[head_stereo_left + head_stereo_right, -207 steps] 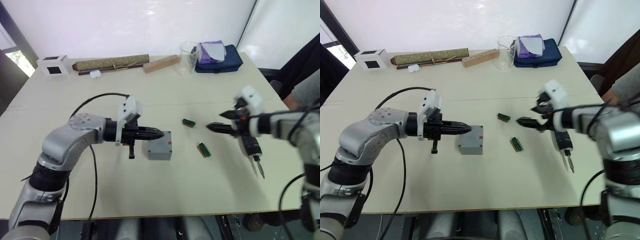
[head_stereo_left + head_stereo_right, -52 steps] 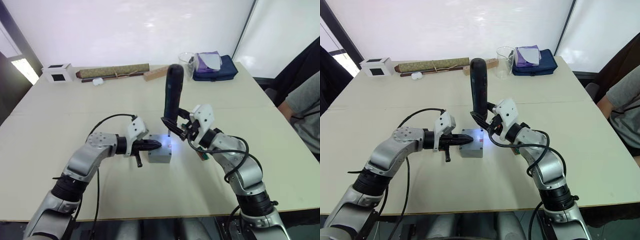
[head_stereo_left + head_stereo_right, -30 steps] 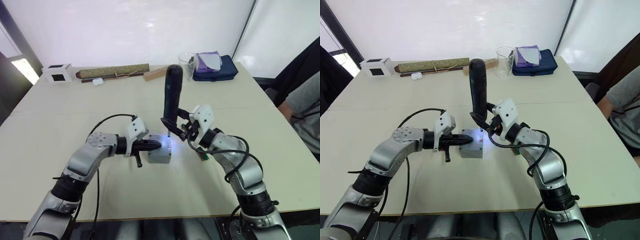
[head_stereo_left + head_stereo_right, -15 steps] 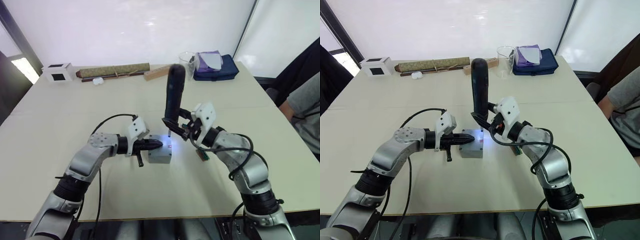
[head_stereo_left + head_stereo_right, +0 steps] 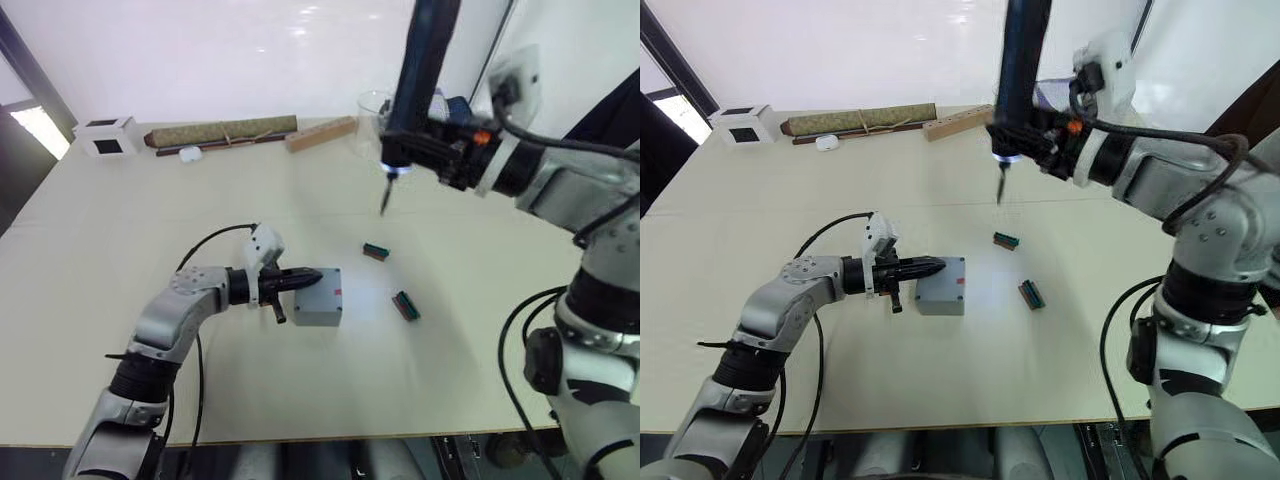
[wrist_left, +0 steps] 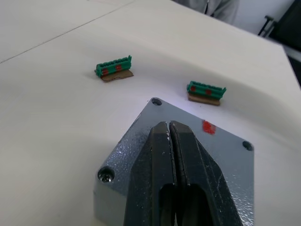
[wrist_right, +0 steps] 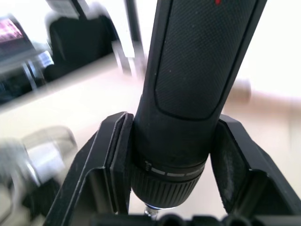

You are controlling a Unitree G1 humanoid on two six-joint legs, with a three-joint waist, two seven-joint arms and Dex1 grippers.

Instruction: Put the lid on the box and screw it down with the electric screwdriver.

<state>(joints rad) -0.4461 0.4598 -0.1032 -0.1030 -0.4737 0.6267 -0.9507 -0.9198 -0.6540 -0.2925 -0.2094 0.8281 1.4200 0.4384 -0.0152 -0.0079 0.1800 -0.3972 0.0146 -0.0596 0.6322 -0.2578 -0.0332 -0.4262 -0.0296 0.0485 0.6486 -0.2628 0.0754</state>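
The grey box stands mid-table with the lid lying on top of it, a small red mark near one edge and screw heads at its corners. My left gripper is shut, and its fingertips rest on the lid's top from the left. High over the table's far right, my right gripper is shut on the black electric screwdriver. The tool hangs upright with its light on and its thin bit pointing down, well clear of the box.
Two green terminal blocks lie right of the box. Along the far edge are a white cube, a rolled mat, a wooden block, a glass beaker and a blue pouch.
My right arm has lifted the screwdriver off the box and swung it up toward the far right. The left gripper has stayed on the lid. The camera has shifted.
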